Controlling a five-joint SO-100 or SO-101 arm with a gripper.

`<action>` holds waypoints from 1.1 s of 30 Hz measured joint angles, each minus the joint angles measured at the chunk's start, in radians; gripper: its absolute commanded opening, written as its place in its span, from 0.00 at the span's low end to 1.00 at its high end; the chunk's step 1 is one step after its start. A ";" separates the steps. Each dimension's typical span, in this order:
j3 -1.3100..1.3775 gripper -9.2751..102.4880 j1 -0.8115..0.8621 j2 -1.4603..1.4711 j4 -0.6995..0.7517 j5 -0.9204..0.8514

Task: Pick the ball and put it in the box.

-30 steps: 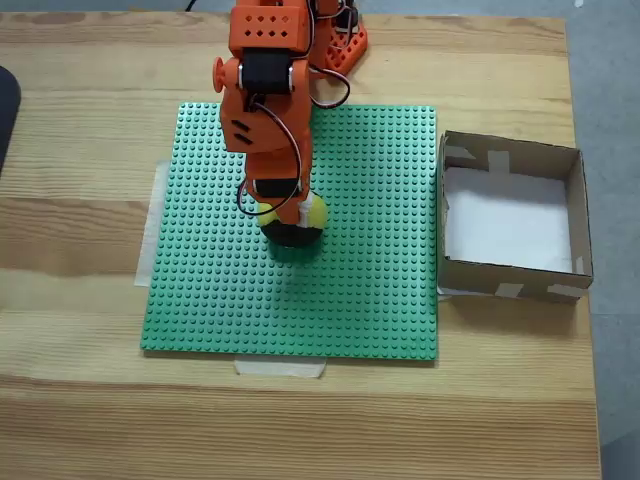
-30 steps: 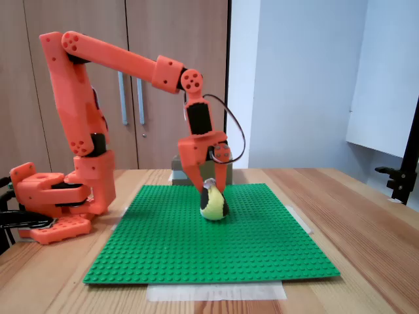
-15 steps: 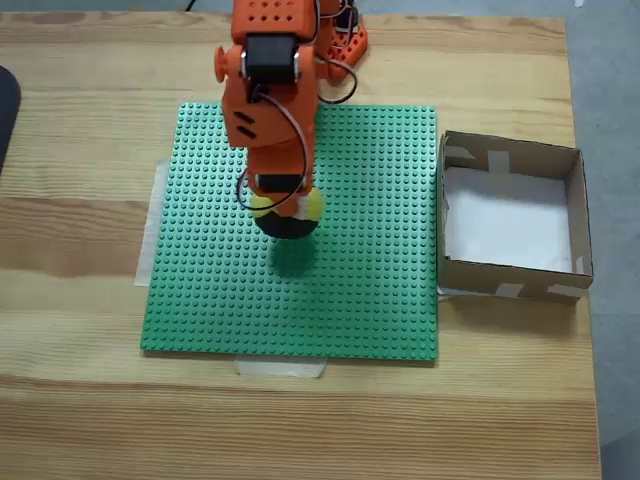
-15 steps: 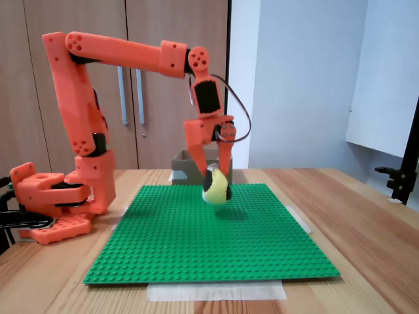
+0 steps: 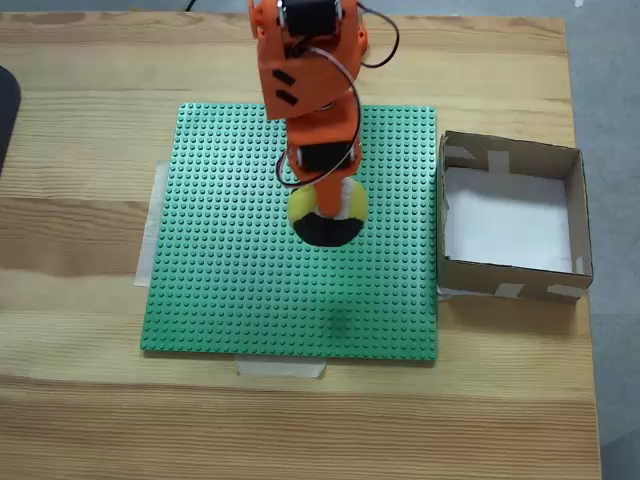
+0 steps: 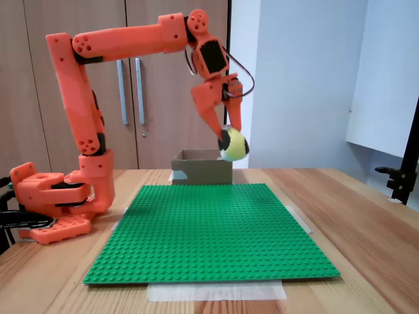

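The yellow and black ball (image 5: 327, 214) hangs high in the air, with my orange gripper (image 5: 328, 200) shut on it. From the side, the ball (image 6: 234, 144) is well above the green studded baseplate (image 6: 216, 229) and my gripper (image 6: 229, 136) points down and tilts toward the far end. The brown cardboard box (image 5: 575, 215) with a white bottom stands to the right of the baseplate (image 5: 230, 290) in the top-down fixed view. In the side fixed view the box (image 6: 201, 167) sits behind the plate. The ball is left of the box, over the plate.
The arm's orange base (image 6: 49, 203) stands at the left end of the wooden table (image 6: 366, 216) in the side fixed view. A black stand (image 6: 400, 176) is at the right edge there. Pale tape strips (image 5: 280, 367) hold the baseplate down.
My gripper has lifted the ball off the baseplate and carried it up and toward the box side. The arm has stretched upward.
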State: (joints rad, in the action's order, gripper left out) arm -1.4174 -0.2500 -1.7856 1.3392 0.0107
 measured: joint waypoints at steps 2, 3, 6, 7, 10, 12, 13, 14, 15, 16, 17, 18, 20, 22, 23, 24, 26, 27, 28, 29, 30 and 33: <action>0.038 0.08 -0.032 0.000 0.012 0.012; 0.055 0.08 -0.052 0.000 0.018 0.021; 0.104 0.08 -0.117 0.000 0.035 0.034; 0.120 0.08 -0.141 0.000 0.040 0.040; 0.166 0.08 -0.221 0.000 0.044 0.058; 0.189 0.08 -0.272 0.000 0.044 0.075; 0.195 0.08 -0.296 0.000 0.044 0.083; 0.196 0.08 -0.319 0.000 0.043 0.092; 0.196 0.08 -0.342 0.000 0.043 0.098; 0.196 0.08 -0.367 0.000 0.041 0.101; 0.196 0.08 -0.394 0.000 0.034 0.107; 0.196 0.08 -0.420 0.000 0.025 0.115; 0.196 0.08 -0.469 0.000 0.000 0.123; 0.187 0.08 -0.502 0.000 -0.028 0.123; 0.186 0.08 -0.511 0.002 -0.040 0.123; 0.181 0.08 -0.523 0.002 -0.051 0.123; 0.160 0.08 -0.551 0.000 -0.074 0.123; 0.155 0.08 -0.566 0.002 -0.080 0.123; 0.150 0.08 -0.580 0.003 -0.084 0.123; 0.149 0.08 -0.591 0.003 -0.091 0.124; 0.149 0.08 -0.597 0.003 -0.097 0.127; 0.143 0.08 -0.606 0.029 -0.110 0.138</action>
State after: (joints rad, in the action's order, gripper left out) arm -1.2747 -0.8560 -1.7564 1.2287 0.1488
